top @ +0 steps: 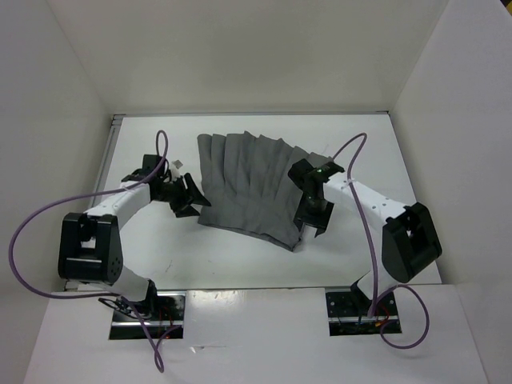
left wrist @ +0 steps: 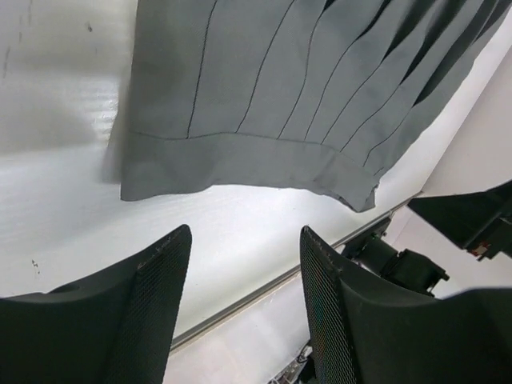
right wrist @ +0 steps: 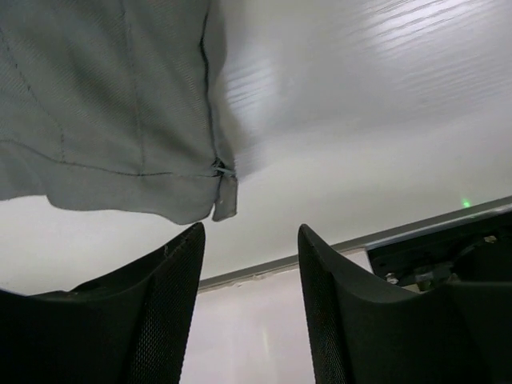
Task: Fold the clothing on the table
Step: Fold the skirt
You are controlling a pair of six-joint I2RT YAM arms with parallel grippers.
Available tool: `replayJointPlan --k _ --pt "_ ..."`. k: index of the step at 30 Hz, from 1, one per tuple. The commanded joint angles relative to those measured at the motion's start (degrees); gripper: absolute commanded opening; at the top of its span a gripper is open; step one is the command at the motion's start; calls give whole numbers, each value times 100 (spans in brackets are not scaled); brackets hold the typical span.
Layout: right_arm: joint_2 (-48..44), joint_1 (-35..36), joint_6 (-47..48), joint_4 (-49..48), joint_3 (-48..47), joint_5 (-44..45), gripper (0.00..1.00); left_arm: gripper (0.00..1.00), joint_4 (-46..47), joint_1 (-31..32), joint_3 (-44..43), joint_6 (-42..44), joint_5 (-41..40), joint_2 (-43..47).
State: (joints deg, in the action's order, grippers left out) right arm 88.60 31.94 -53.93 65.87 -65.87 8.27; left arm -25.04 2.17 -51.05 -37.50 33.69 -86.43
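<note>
Grey pleated clothing [top: 252, 184] lies spread on the white desk [top: 240, 268] in the top view, between the two arms. The left end effector [top: 188, 198] sits at its left near corner and the right end effector [top: 310, 218] at its right edge; neither lifts any fabric.

From the left wrist, we see the left end effector [left wrist: 244, 240] spread and empty, with the clothing's [left wrist: 280, 80] banded edge lying flat just ahead of its fingertips.

From the right wrist, the right end effector [right wrist: 250, 232] is likewise spread and empty, with a corner of the clothing [right wrist: 96, 104] just ahead and to its left, untouched.

We judge that one fold may be laid, though we cannot tell how many layers there are. A compact, finished fold looks to us not yet reached.
</note>
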Motion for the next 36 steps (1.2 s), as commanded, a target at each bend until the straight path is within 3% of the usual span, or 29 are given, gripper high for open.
replayJointPlan --k 1,6,11,15,26,30,32,35,36 --pt "-88 -30 85 -521 231 -658 56 64 33 -7 -221 76 15 22" --pt "52 -30 32 -1031 522 -950 57 64 166 -7 -345 76 -126 -453" --pt "-53 -30 -21 -1085 522 -1003 59 64 -71 -7 -520 295 -1353 -524" --pt "-167 -30 -126 -1085 574 -1003 59 63 -2 -7 -520 418 -1760 -585" --pt "-598 22 -408 -1085 742 -1056 59 58 701 -7 -318 67 -935 -1455" --pt "-800 22 -469 -1085 1049 -1056 60 43 1044 -7 -72 -178 -548 -1569" --pt "-800 22 -522 -1085 1163 -1056 60 28 1106 -7 -2 -179 -478 -1570" --pt "-722 22 -575 -1155 1225 -1056 60 18 1106 -7 51 -179 -417 -1622" --pt "-669 22 -575 -1216 1225 -1056 60 11 1106 -7 51 -179 -416 -1622"
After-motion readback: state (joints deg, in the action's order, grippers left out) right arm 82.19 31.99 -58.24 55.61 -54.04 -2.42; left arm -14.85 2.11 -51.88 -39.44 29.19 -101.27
